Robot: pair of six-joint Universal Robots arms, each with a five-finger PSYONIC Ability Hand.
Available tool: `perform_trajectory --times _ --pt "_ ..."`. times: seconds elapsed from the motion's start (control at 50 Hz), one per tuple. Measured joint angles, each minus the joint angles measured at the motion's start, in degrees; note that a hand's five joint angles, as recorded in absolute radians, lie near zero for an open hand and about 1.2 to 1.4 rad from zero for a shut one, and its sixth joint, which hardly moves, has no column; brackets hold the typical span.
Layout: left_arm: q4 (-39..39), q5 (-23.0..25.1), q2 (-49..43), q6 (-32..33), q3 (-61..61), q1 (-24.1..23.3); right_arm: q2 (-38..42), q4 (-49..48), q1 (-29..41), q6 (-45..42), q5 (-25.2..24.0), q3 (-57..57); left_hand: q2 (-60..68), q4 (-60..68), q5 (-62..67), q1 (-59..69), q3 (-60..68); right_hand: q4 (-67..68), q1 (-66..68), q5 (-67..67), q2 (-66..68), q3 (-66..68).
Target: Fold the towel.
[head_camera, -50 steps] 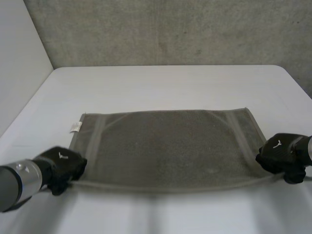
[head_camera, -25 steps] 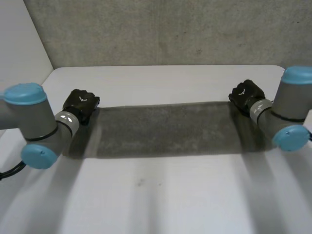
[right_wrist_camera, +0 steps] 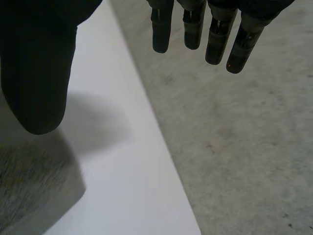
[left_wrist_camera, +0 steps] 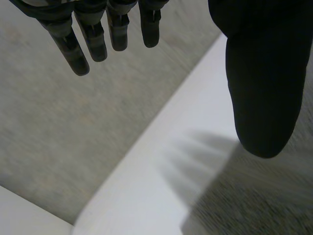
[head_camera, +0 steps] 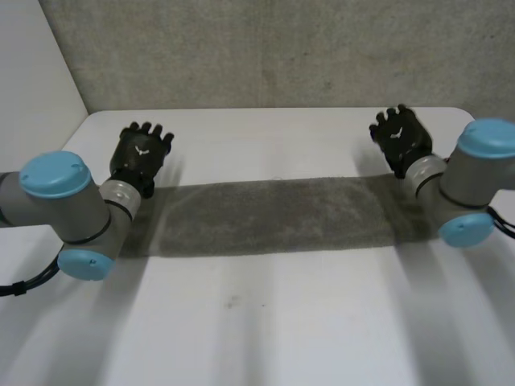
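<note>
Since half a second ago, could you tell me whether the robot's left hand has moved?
Yes. The left hand has moved slightly toward the far edge of the table, off the corner of the grey towel, and its fingers are now straight.

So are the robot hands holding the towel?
No, the left robot hand and right robot hand are open and empty, off the towel.

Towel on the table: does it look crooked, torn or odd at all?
Nothing stands out. The towel lies flat as a long strip across the table, its edges fairly straight, with no tear or stain visible. The left robot hand and right robot hand are open beyond its far corners, holding nothing.
</note>
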Motion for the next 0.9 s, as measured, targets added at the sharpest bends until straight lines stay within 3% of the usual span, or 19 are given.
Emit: perform_trajectory --times 0.16,0.3,0.48,0.78,0.9 --pt "3.25 -0.23 10.82 -3.88 -8.70 -0.25 -14.48 2.60 -1.89 13.13 -2.83 10.79 -1.04 -1.00 -0.52 -0.83 -1.10 0.00 0.00 0.00 0.00 0.00" --pt "2.95 -0.01 19.92 -11.73 -17.07 0.25 -22.79 17.20 -8.40 19.73 -11.05 17.45 -1.21 -1.19 -0.62 -1.25 -1.11 0.00 0.00 0.00 0.00 0.03" --pt "0.36 0.11 22.35 -17.36 -20.91 0.48 -20.36 28.72 -14.03 18.74 -15.61 19.63 -1.24 -1.19 -0.62 -1.25 -1.11 9.41 8.85 8.29 8.77 10.63" --pt "-2.02 0.22 22.20 -17.99 -21.77 0.86 -12.53 20.35 -17.47 16.07 -17.99 22.72 -1.26 -1.19 -0.62 -1.25 -1.11 22.11 21.61 19.86 21.86 23.27" --pt "-1.95 0.17 22.02 -17.95 -21.80 0.81 -11.21 17.28 -17.92 16.08 -17.22 22.37 -1.28 -1.20 -0.62 -1.25 -1.11 51.00 45.71 46.88 51.29 52.14"
